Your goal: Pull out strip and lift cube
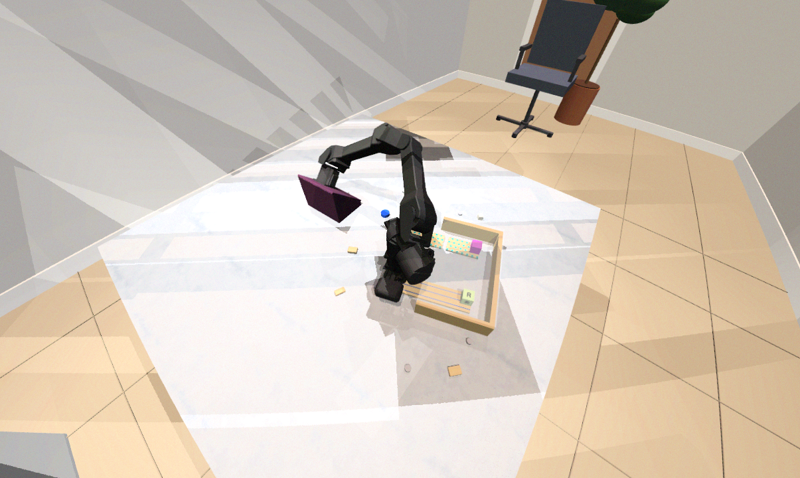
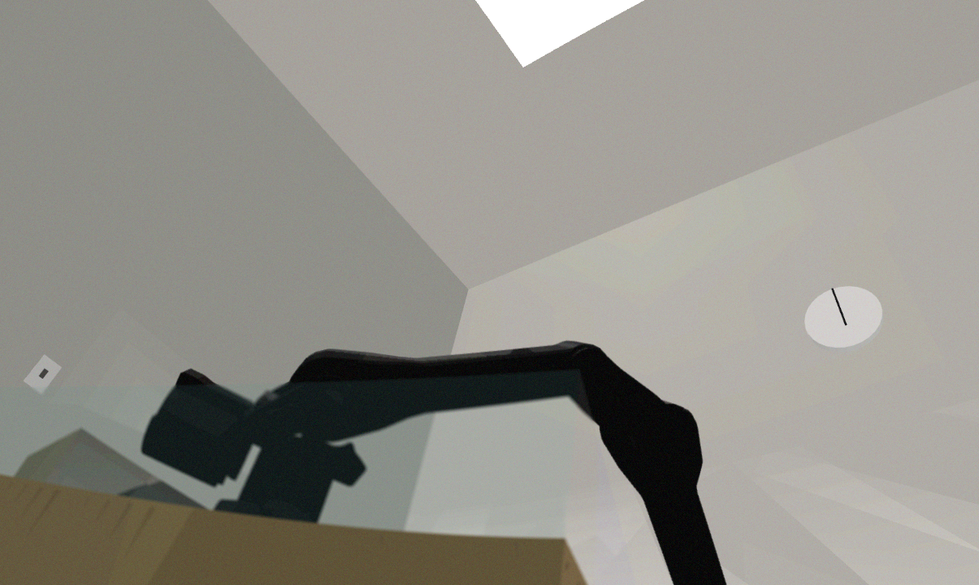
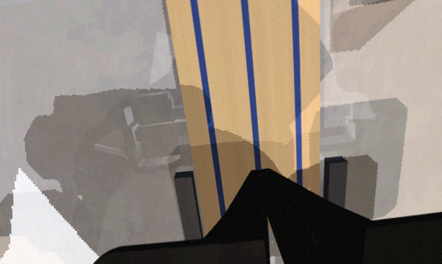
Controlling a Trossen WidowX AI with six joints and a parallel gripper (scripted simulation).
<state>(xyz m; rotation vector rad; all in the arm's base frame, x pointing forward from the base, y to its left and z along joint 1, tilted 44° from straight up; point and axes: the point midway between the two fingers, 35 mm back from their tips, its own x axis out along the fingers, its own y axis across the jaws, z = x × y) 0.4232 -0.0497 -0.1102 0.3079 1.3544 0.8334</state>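
Top looks steeply down from afar, exterior upward from low, wrist closely down; all three share the arm

From above, a three-walled wooden tray (image 1: 492,279) has walls along its far, right and near sides, leaving a way in from the left. The bent black arm (image 1: 412,178) (image 2: 441,378) hangs across much of that opening. Inside, a broad passage runs between the magenta cube (image 1: 476,245) on the far side and the green cube marked R (image 1: 467,297) on the near side. In the wrist view, low dark rails flank the blue-lined wooden strip (image 3: 228,73), limiting sideways room; the gripper (image 3: 260,178) lies between them.
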